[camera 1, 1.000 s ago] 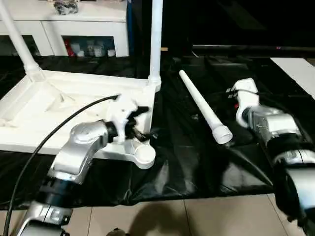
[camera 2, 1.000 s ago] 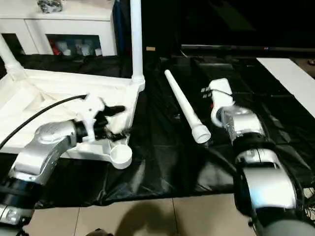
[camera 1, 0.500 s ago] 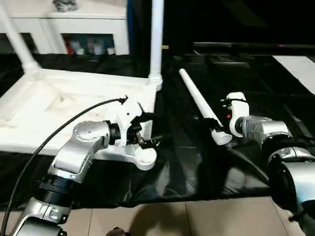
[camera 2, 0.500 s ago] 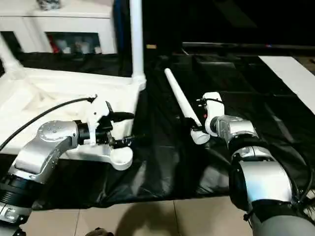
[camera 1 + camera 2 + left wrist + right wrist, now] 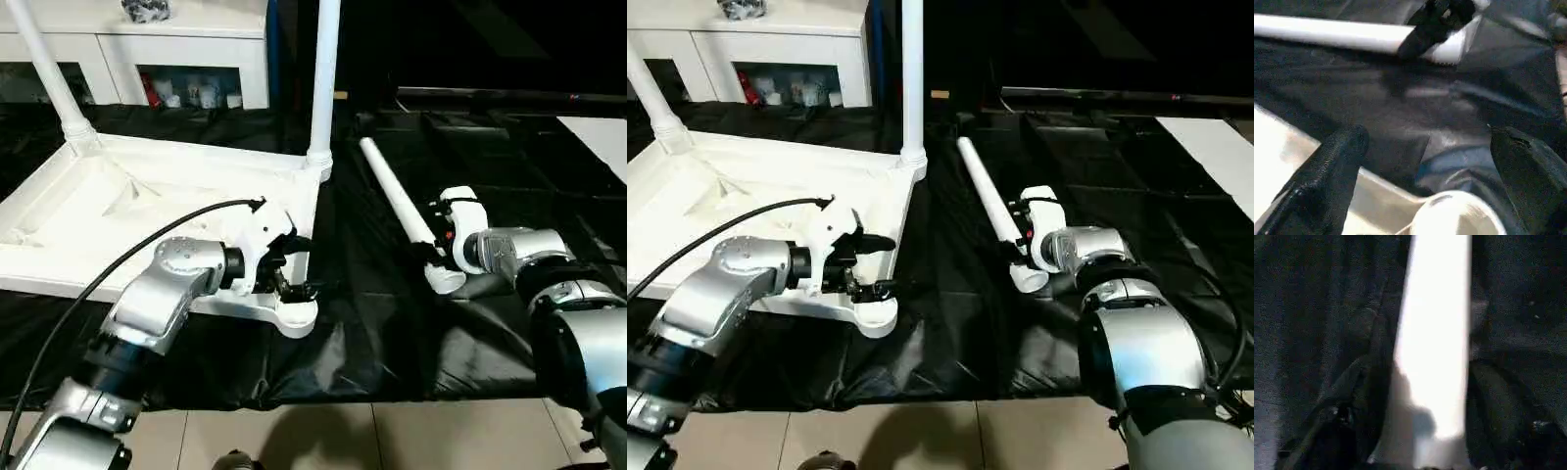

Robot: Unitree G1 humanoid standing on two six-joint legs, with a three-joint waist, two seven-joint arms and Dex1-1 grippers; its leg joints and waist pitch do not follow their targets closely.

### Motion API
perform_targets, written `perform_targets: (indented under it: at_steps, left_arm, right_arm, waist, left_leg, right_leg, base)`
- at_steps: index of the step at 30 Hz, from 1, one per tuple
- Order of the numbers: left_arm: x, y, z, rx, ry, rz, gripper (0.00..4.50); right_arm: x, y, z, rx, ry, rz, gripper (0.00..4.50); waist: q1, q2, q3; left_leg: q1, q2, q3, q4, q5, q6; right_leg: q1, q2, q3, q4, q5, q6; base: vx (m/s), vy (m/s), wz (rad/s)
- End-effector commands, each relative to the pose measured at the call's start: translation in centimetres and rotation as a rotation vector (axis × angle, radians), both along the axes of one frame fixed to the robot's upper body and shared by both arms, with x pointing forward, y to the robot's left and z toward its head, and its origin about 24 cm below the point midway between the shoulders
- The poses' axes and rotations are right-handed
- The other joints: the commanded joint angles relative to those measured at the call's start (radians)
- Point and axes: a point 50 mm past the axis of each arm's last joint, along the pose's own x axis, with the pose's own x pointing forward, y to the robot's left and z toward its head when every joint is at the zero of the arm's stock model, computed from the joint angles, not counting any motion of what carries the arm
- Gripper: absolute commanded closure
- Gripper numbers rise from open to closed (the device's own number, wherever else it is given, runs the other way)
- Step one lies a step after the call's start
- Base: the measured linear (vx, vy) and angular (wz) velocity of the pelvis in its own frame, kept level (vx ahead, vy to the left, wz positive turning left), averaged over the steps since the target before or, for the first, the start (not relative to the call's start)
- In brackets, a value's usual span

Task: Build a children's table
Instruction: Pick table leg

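Tabletop (image 5: 147, 211) upside down on black sheet (image 5: 392, 333), two legs (image 5: 321, 88) upright in the far corner sockets, near right corner socket (image 5: 297, 318) empty. Left gripper (image 5: 294, 269) spread wide just above that empty socket, one finger (image 5: 1327, 181) on each side, holding nothing. Loose leg (image 5: 397, 201) flat on the sheet, right of the tabletop, right gripper (image 5: 438, 257) around its near end, one finger (image 5: 1359, 406) on each side, grip not certain.

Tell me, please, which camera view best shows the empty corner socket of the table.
The left eye view: the empty corner socket sits whole beside the left gripper. The right eye view matches it. The left wrist view catches just its rim.
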Motion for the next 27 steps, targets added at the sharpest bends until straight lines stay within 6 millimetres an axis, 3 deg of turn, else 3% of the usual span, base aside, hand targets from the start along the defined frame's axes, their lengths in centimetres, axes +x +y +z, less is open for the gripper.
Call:
perform_targets:
  at_steps: [1, 9, 11, 13, 14, 15, 16, 20, 21, 22, 23, 24, 25, 26, 27]
  left_arm:
    - [0.5, 0.1, 0.2, 0.041, -0.008, 0.016, 0.0]
    - [1.2, 0.1, -0.1, 0.066, -0.013, 0.044, 0.0]
    - [1.4, 0.0, -0.2, 0.061, -0.02, 0.058, 0.0]
    - [2.1, 0.0, 0.1, 0.031, -0.053, 0.112, 0.0]
    - [2.2, 0.0, 0.1, 0.027, -0.057, 0.117, 0.0]
    - [2.7, -0.1, 0.4, -0.001, -0.069, 0.162, 0.0]
    - [3.0, -0.1, 0.6, -0.023, -0.072, 0.196, 0.0]
    - [4.0, -1.1, 1.7, -0.176, -0.073, 0.325, 0.0]
    - [4.1, -1.3, 2.0, -0.209, -0.078, 0.341, 0.0]
    - [4.3, -1.6, 2.2, -0.24, -0.08, 0.365, 0.0]
    - [4.5, -1.9, 2.5, -0.269, -0.081, 0.391, 0.0]
    - [4.6, -2.2, 2.7, -0.293, -0.079, 0.396, 0.0]
    - [4.7, -2.4, 2.8, -0.309, -0.077, 0.397, 0.0]
    - [4.8, -2.9, 3.3, -0.363, -0.061, 0.386, 0.0]
    - [4.8, -3.4, 3.9, -0.423, -0.04, 0.367, 0.0]
  right_arm:
    - [-0.7, -0.3, -1.1, -0.033, 0.066, -0.012, 1.7]
    - [-0.1, 0.0, -0.3, 0.011, 0.007, -0.042, 2.32]
    - [0.0, 0.0, -0.2, 0.047, -0.008, -0.07, 2.48]
    - [0.3, 0.0, 0.2, 0.136, -0.046, -0.114, 2.58]
    - [0.3, 0.0, 0.3, 0.145, -0.05, -0.119, 2.59]
    - [0.5, -0.1, 0.5, 0.19, -0.08, -0.137, 2.6]
    - [0.6, -0.2, 0.7, 0.218, -0.103, -0.148, 2.61]
    - [1.3, -1.3, 2.4, 0.42, -0.306, -0.23, 2.62]
    - [1.3, -1.6, 2.8, 0.471, -0.351, -0.247, 2.62]
    - [1.4, -1.9, 3.3, 0.557, -0.392, -0.265, 2.62]
    - [1.4, -2.2, 3.9, 0.646, -0.434, -0.28, 2.62]
    - [1.3, -2.4, 4.5, 0.746, -0.483, -0.263, 2.62]
    - [1.2, -2.6, 5.0, 0.814, -0.519, -0.247, 2.62]
    - [1.0, -2.6, 5.8, 0.925, -0.572, -0.188, 2.62]
    - [0.6, -2.4, 6.5, 0.989, -0.613, -0.117, 2.63]
  waist:
    - [0.0, 0.001, -0.061]
    - [-0.003, -0.001, -0.062]
    - [-0.004, -0.004, -0.061]
    - [-0.005, -0.015, -0.063]
    - [-0.004, -0.013, -0.063]
    - [-0.005, -0.011, -0.064]
    - [-0.005, -0.02, -0.064]
    - [0.0, -0.021, -0.07]
    - [0.002, -0.012, -0.072]
    - [0.004, -0.017, -0.074]
    - [0.006, 0.008, -0.075]
    - [0.004, 0.001, -0.076]
    - [0.011, -0.005, -0.079]
    - [0.016, 0.025, -0.08]
    - [0.016, 0.019, -0.077]
  left_leg:
    - [0.022, 0.023, 0.0, -0.077, -0.276, -0.044]
    - [0.021, 0.023, 0.002, -0.076, -0.252, -0.038]
    - [0.02, 0.023, 0.002, -0.077, -0.249, -0.034]
    - [0.02, 0.024, 0.003, -0.076, -0.24, -0.029]
    - [0.019, 0.024, 0.003, -0.076, -0.236, -0.028]
    - [0.019, 0.024, 0.003, -0.075, -0.228, -0.024]
    - [0.016, 0.022, 0.006, -0.073, -0.209, -0.017]
    - [0.014, 0.024, 0.008, -0.066, -0.142, 0.011]
    - [0.016, 0.024, 0.008, -0.063, -0.126, 0.026]
    - [0.014, 0.021, 0.008, -0.06, -0.094, 0.048]
    - [0.015, 0.021, 0.007, -0.058, -0.091, 0.055]
    - [0.016, 0.022, 0.011, -0.055, -0.097, 0.078]
    - [0.012, 0.023, 0.009, -0.051, -0.058, 0.105]
    - [0.011, 0.022, 0.006, -0.047, -0.046, 0.11]
    - [0.011, 0.023, 0.009, -0.045, -0.053, 0.127]
  right_leg:
    - [0.032, -0.046, 0.019, -0.083, -0.23, -0.22]
    - [0.035, -0.047, 0.019, -0.082, -0.19, -0.232]
    - [0.036, -0.048, 0.019, -0.083, -0.196, -0.23]
    - [0.038, -0.049, 0.019, -0.083, -0.19, -0.23]
    - [0.038, -0.049, 0.019, -0.082, -0.185, -0.231]
    - [0.038, -0.049, 0.019, -0.082, -0.172, -0.234]
    - [0.041, -0.048, 0.02, -0.08, -0.139, -0.238]
    - [0.048, -0.052, 0.019, -0.069, -0.01, -0.271]
    - [0.048, -0.049, 0.017, -0.066, 0.038, -0.284]
    - [0.05, -0.044, 0.014, -0.06, 0.084, -0.299]
    - [0.051, -0.044, 0.015, -0.056, 0.112, -0.307]
    - [0.054, -0.04, 0.015, -0.061, 0.158, -0.315]
    - [0.06, -0.039, 0.011, -0.051, 0.209, -0.33]
    - [0.056, -0.038, 0.009, -0.046, 0.221, -0.337]
    - [0.057, -0.037, 0.009, -0.051, 0.234, -0.348]
  base:
    - [0.0, 0.0, 0.0]
    - [0.0, 0.0, 0.0]
    - [0.0, 0.0, 0.0]
    - [0.0, 0.0, 0.0]
    - [0.0, 0.0, 0.0]
    - [0.0, 0.0, 0.0]
    - [0.0, 0.0, 0.0]
    - [0.0, 0.0, 0.0]
    - [0.0, 0.0, 0.0]
    - [0.0, 0.0, 0.0]
    - [0.0, 0.0, 0.0]
    - [0.0, 0.0, 0.0]
    - [0.0, 0.0, 0.0]
    - [0.0, 0.0, 0.0]
    - [0.0, 0.0, 0.0]
